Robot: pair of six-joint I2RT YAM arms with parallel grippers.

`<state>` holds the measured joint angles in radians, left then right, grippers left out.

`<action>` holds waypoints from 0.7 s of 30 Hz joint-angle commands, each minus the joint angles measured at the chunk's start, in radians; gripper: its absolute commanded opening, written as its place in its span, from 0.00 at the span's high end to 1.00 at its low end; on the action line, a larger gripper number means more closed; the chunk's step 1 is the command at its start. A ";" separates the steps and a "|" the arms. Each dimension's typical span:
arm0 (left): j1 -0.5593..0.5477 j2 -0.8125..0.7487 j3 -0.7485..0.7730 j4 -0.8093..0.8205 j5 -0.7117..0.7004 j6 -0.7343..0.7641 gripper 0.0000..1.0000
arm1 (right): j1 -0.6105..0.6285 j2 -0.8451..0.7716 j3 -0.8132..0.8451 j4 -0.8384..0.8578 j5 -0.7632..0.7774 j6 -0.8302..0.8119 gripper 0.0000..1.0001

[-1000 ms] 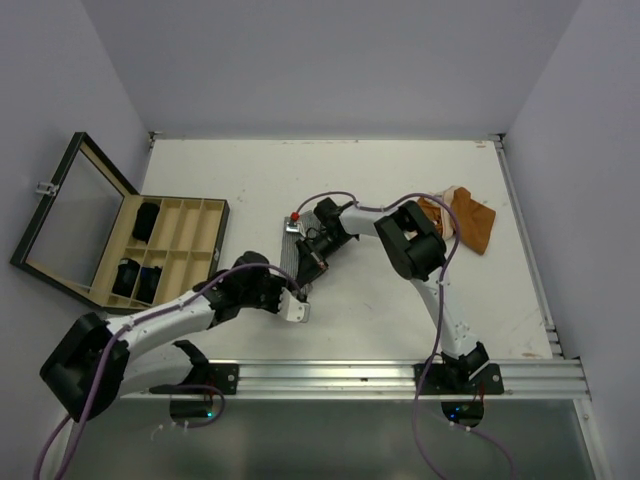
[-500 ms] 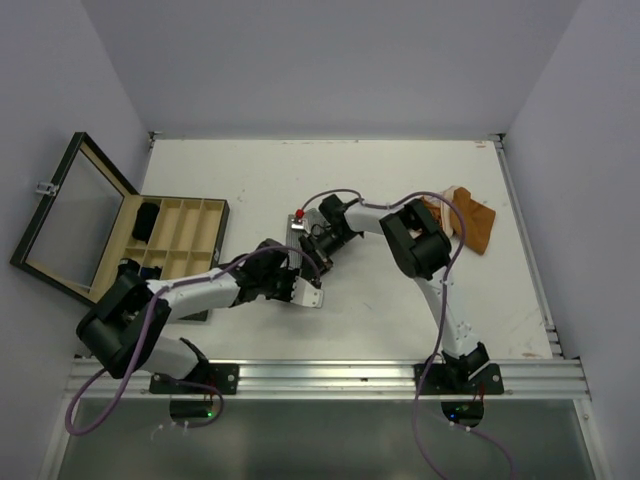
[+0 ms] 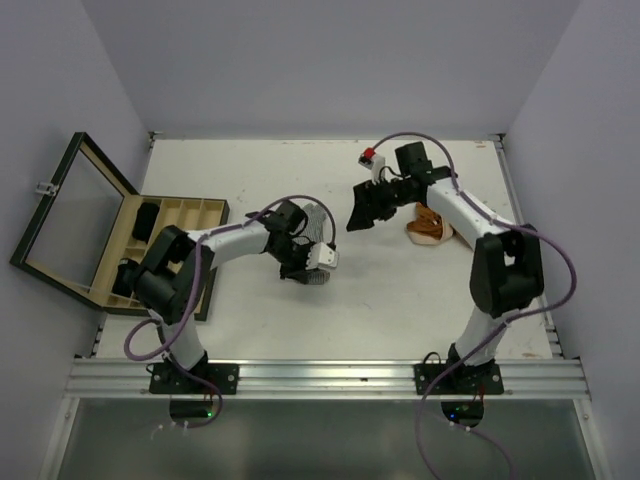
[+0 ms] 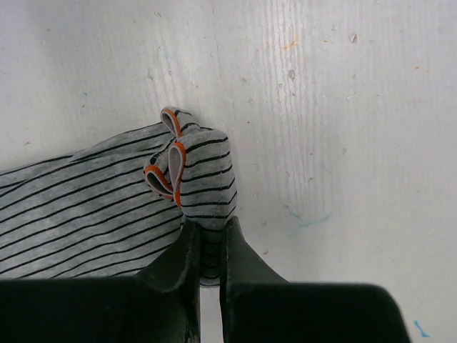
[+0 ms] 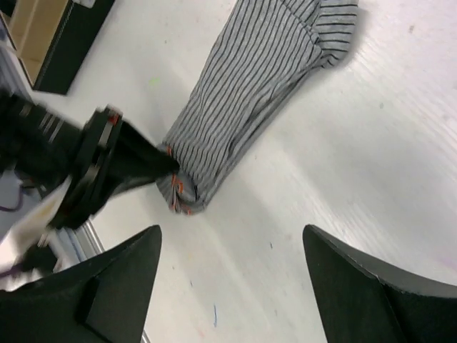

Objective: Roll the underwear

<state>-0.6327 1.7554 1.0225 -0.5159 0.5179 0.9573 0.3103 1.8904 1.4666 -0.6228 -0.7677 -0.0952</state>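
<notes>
With its glass lid [image 3: 70, 200] propped up, the wooden box [image 3: 190, 235] at far left takes drops from above. Black rolls [image 3: 148, 220] sit in a few compartments and the other slots are bare. My read: finished pieces go there.

Next right, the left gripper [image 4: 211, 230] is nearly shut, pinching the end of the grey striped underwear [image 4: 93, 214]. The wrist view shows both fingers clamped on a fold of cloth right at the desk [image 3: 250, 170] surface. Just past the fingertips the end is bunched into a small curl, with the orange trim [image 4: 173, 153] showing. The rest of the garment lies flat and stretched out on the desk, mid-table. The grip is low and at the very end, probably so the curl can be turned over onto the flat part. The roll looks barely started.

Further right, the right gripper [image 5: 230, 239] hangs above the desk with its jaws wide apart, holding nothing. It's well clear of the striped cloth, and its camera looks down on both the garment and the left gripper. Likely on the move to keep out of the roll path, or to come in and pin the far end.

Far right, the orange-brown underwear [image 3: 432, 225] lies in a crumpled, unrolled heap near the right arm. It's apart from the striped one, so probably next in line.

Risk: the thin pinch could slip off the curl.
</notes>
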 commanded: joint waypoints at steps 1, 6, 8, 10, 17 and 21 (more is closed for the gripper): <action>0.048 0.194 0.051 -0.305 0.145 -0.012 1.00 | 0.027 -0.227 -0.110 0.017 0.090 -0.145 0.18; 0.087 0.317 0.145 -0.398 0.206 -0.002 1.00 | 0.041 -0.450 -0.265 0.018 0.064 -0.276 0.31; 0.088 0.352 0.192 -0.430 0.218 -0.025 1.00 | 0.082 -0.528 -0.305 0.012 0.097 -0.354 0.40; 0.090 0.403 0.223 -0.455 0.237 -0.034 1.00 | 0.127 -0.566 -0.354 0.003 0.137 -0.441 0.43; 0.080 0.499 0.317 -0.538 0.228 -0.039 1.00 | 0.352 -0.634 -0.537 0.179 0.277 -0.503 0.43; 0.082 0.532 0.333 -0.573 0.211 -0.023 1.00 | 0.460 -0.518 -0.532 0.250 0.331 -0.482 0.41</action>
<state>-0.5262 2.1666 1.4063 -1.0416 0.9810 0.8890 0.7147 1.3075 0.9268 -0.5114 -0.5068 -0.5529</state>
